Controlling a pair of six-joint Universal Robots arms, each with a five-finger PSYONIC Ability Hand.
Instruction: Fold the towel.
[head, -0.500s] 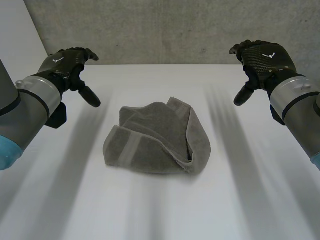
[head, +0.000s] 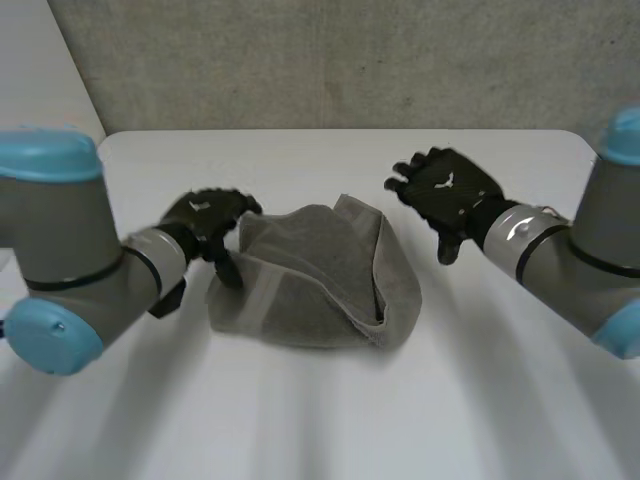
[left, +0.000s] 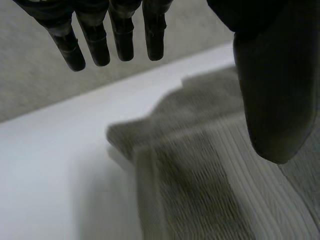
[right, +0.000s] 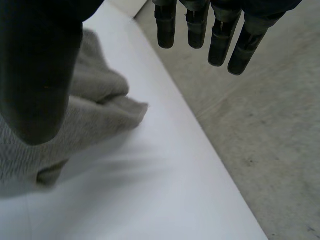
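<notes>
A grey towel (head: 315, 275) lies crumpled in a loose heap in the middle of the white table (head: 320, 420). My left hand (head: 208, 225) is low at the towel's left edge, fingers relaxed and apart from the thumb, holding nothing. In the left wrist view the towel (left: 210, 170) lies under the thumb (left: 272, 85), with the fingers (left: 115, 35) above the bare table. My right hand (head: 447, 195) hovers just off the towel's far right corner, open. In the right wrist view the towel (right: 75, 125) sits beside the thumb (right: 37, 70), with the fingers (right: 220, 30) spread over the table's edge.
A grey concrete wall (head: 330, 60) stands behind the table's far edge. In the right wrist view, the grey wall (right: 260, 140) lies beyond the table's edge. Bare table surface surrounds the towel on all sides.
Both arms have swung down and inward: the left hand dropped from the far left to the towel's left edge, and the right hand came from the far right toward its far right corner.
</notes>
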